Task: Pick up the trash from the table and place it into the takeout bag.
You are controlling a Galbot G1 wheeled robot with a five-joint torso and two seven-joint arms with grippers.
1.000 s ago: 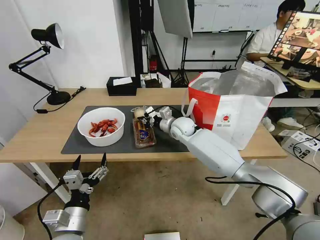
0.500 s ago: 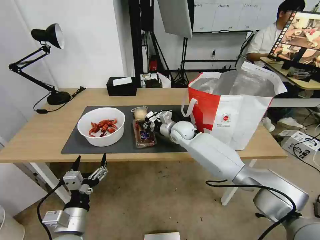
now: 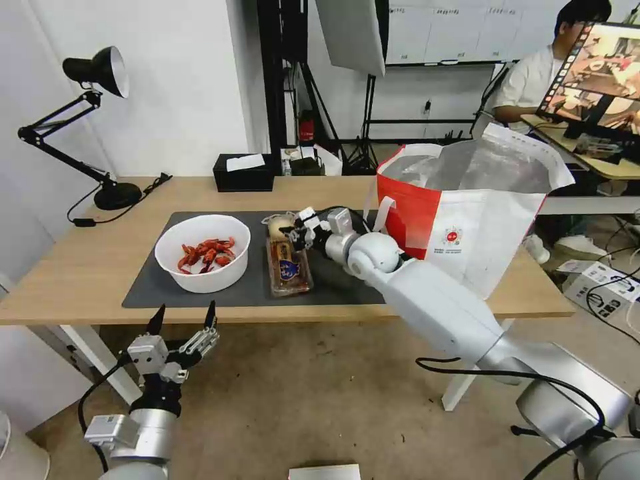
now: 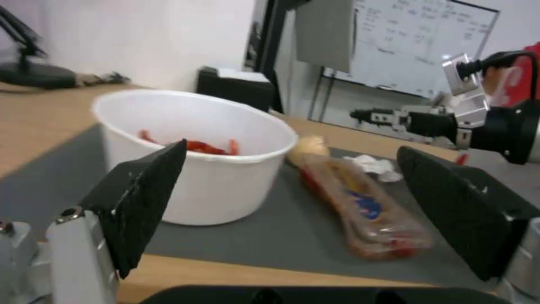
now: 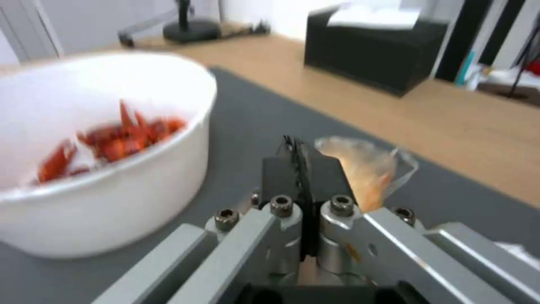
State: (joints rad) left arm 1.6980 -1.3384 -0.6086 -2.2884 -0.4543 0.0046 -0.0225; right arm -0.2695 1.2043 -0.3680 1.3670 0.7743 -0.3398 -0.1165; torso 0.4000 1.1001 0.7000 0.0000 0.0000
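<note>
On the table (image 3: 80,267), a dark grey mat (image 3: 150,290) carries the trash. There is a white bowl of red crayfish shells (image 3: 202,253), a clear tray with food scraps (image 3: 289,268) and a beige ball in clear wrap (image 3: 279,227). A crumpled tissue (image 4: 371,164) lies past the tray. My right gripper (image 3: 297,235) hovers shut above the tray's far end. The wrapped ball (image 5: 365,169) sits on the mat below its fingertips (image 5: 284,171), and nothing shows between them. The red-and-white takeout bag (image 3: 467,220) stands open on the right. My left gripper (image 3: 181,325) hangs open in front of the table, facing the bowl (image 4: 197,164).
A black tissue box (image 3: 245,172) sits at the table's back edge. A black desk lamp (image 3: 93,73) stands at the back left with its cord on the wood. Behind the bag is another desk with a monitor (image 3: 597,73). Bare floor lies in front of the table.
My right gripper dipped to the clear tray a moment ago, then rose and drew back toward the wrapped ball. The tray stayed on the mat. My left arm barely moved.
</note>
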